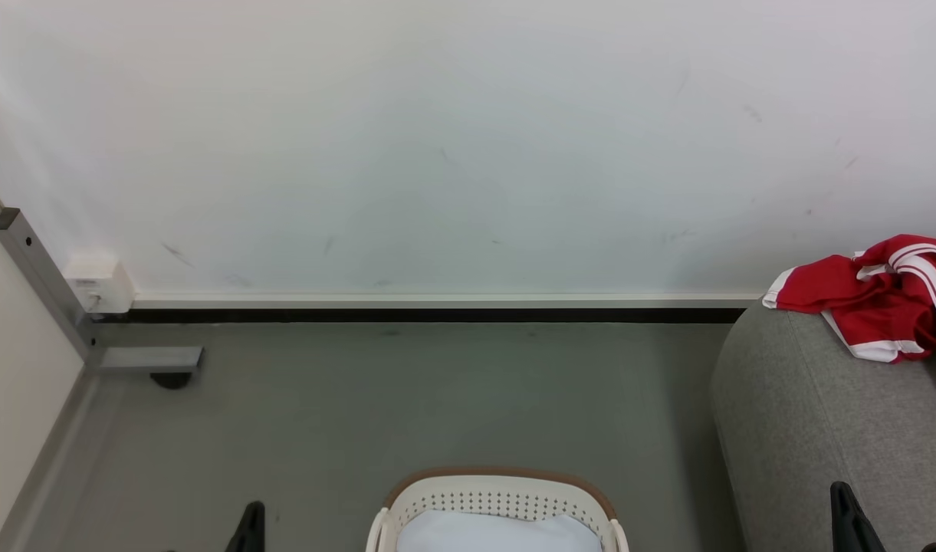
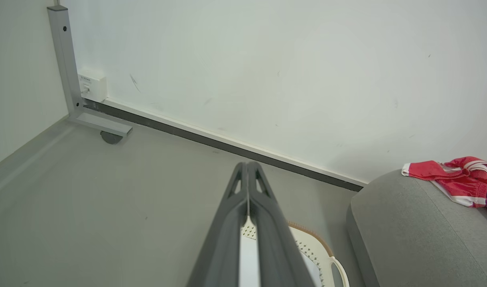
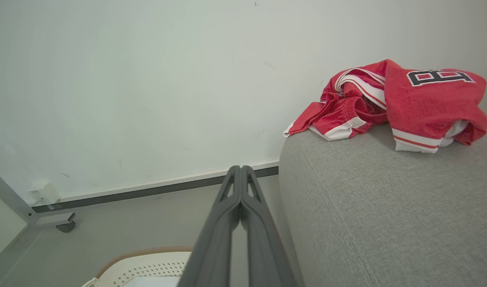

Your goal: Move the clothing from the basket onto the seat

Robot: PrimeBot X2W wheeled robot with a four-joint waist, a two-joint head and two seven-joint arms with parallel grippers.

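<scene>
head view: we see clothing (image 1: 874,303) heaped on seat (image 1: 805,429), beside wall (image 1: 468,153); basket (image 1: 498,494) shows white liner (image 1: 498,533), lower part hidden. left gripper (image 2: 248,164), right gripper (image 3: 240,167): fingers pressed together, holding nothing. risk, we judge: garment overhanging rounded edge slides off; item in hidden basket part missed.

You see your left gripper (image 1: 251,524) at the lower left and your right gripper (image 1: 843,507) at the lower right, each showing as a single dark tip. Between the two sets of jaws sits the basket (image 1: 506,488), with its white liner (image 1: 498,535) showing inside. The grey seat (image 1: 805,429) stands behind the right jaws, and the red clothing (image 1: 870,295) lies on it well beyond them. Far ahead of the left jaws, a metal frame (image 1: 42,276) stands against the wall (image 1: 452,138).
</scene>
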